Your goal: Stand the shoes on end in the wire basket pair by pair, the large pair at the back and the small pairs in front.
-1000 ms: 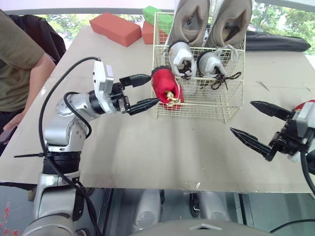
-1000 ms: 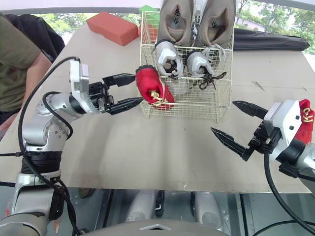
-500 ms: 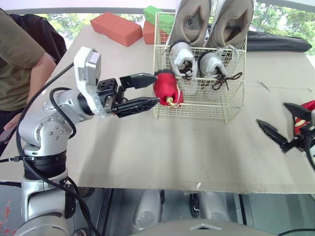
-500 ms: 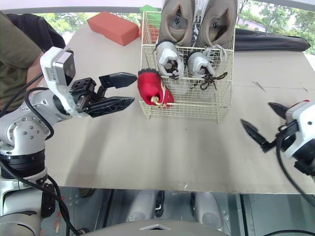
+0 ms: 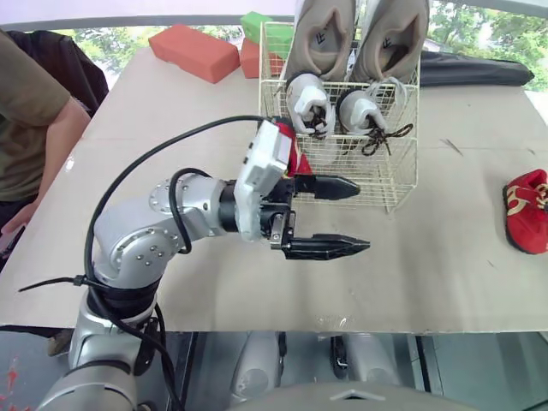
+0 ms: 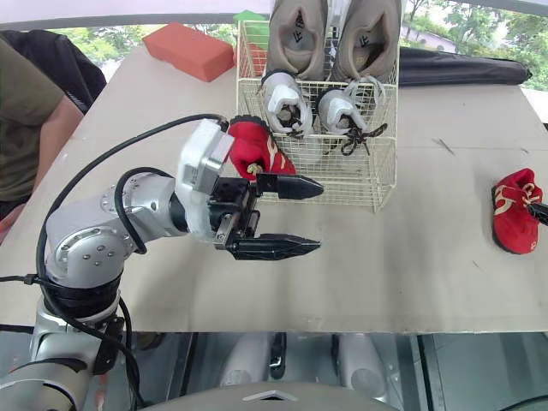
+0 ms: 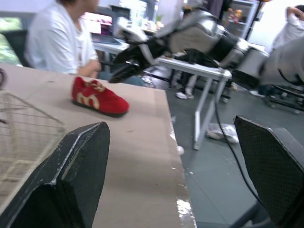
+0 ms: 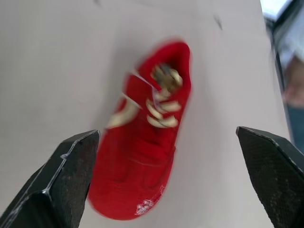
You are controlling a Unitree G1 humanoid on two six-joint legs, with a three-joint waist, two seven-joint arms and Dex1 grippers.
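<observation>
- My left gripper (image 5: 364, 217) is nearest. It hangs over the table (image 6: 411, 274) just in front of the wire basket (image 6: 377, 184), fingers spread wide, holding nothing.
- My right gripper (image 8: 166, 135) is at the table's right side, directly above the loose red shoe (image 6: 514, 210). Its fingers are wide apart, 1 on each side of the shoe and not touching it. It grips nothing.
- The loose red shoe lies flat on its sole, well apart from the basket.
- Handling judgement: it looks small and light, with a soft cloth upper over a stiffer sole, so I expect it to give under pressure but not to slip.
- I judge the best hold to be across the middle, side to side, low against the sole. The gold laces could snag on the wire.
- At the basket's front left corner stands 1 upright red shoe (image 6: 248, 145). My left wrist hides its base, so I cannot tell whether it sits fully inside the wire.
- Behind it, the small grey pair (image 6: 284, 103) stands on end, dark laces hanging through the mesh.
- The large tan pair (image 6: 295, 34) stands on end at the back, rising above the rim.
- Judgement: the front row needs the 2nd red shoe beside the 1st.
- Beyond the basket lie red blocks (image 6: 193, 51) and a green block (image 6: 253, 17).
</observation>
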